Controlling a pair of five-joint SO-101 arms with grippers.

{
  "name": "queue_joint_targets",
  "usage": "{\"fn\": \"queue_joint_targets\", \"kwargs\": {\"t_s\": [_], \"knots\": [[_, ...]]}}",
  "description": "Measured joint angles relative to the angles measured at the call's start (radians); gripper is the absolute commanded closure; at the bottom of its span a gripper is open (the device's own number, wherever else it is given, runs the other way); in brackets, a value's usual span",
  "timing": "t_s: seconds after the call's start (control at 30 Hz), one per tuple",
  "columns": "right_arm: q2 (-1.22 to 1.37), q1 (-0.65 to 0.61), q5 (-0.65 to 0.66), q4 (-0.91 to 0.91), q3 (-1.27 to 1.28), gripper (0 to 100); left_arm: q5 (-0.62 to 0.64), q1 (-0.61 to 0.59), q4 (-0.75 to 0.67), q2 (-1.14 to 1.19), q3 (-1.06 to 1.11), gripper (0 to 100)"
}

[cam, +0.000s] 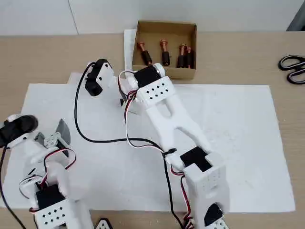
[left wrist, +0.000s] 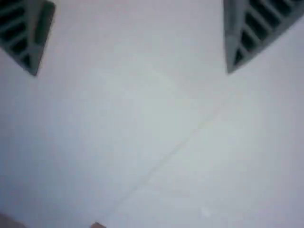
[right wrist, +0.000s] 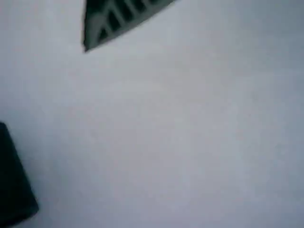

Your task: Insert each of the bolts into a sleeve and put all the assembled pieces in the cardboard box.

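Cardboard box (cam: pixel 183 73) sits at the far side of the table (cam: pixel 38 52), just beyond the far edge of the white paper (cam: pixel 238 143). Four assembled pieces (cam: pixel 165 53) lie inside it, each a copper-coloured bolt pushed into a black sleeve, with the bolt heads pointing away from the arms. Two lie apart in the left half of the box. The other two lie close together in the right half, touching or nearly so.

Left gripper (left wrist: pixel 132 71) is spread wide with nothing between its fingers. It hangs over bare paper near the left edge of the sheet, well apart from the box.

Right gripper (cam: pixel 125 98) is stretched far out over the paper, pointing down just beside the box's near left corner. In the high view it is tucked under the arm, so cannot tell if it is spread or pressed together. The paper under it looks bare.

Black cable (cam: pixel 105 140) loops across the sheet between the two arms. Scissors (cam: pixel 293 67) lie on the table at the far right, well apart from the box.
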Motion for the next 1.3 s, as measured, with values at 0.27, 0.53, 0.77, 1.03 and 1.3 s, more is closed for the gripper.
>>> {"fn": "queue_joint_targets", "kwargs": {"t_s": [0.27, 0.53, 0.77, 1.03, 1.3], "knots": [[0.074, -0.061, 0.003, -0.063, 0.0, 83.3, 0.06, -0.009, -0.006, 0.0, 0.0, 76], [0.161, -0.072, 0.003, -0.167, 0.0, 83.4, 0.061, -0.009, -0.006, 0.0, 0.0, 76], [0.212, -0.077, 0.032, -0.232, 0.0, 83.4, 0.061, -0.009, -0.006, 0.0, 0.0, 76], [0.262, -0.075, 0.037, -0.262, -0.031, 83.4, 0.061, -0.009, -0.006, 0.0, 0.0, 76], [0.281, -0.072, 0.037, -0.284, -0.041, 83.4, 0.061, -0.009, -0.006, 0.0, 0.0, 76]]}}
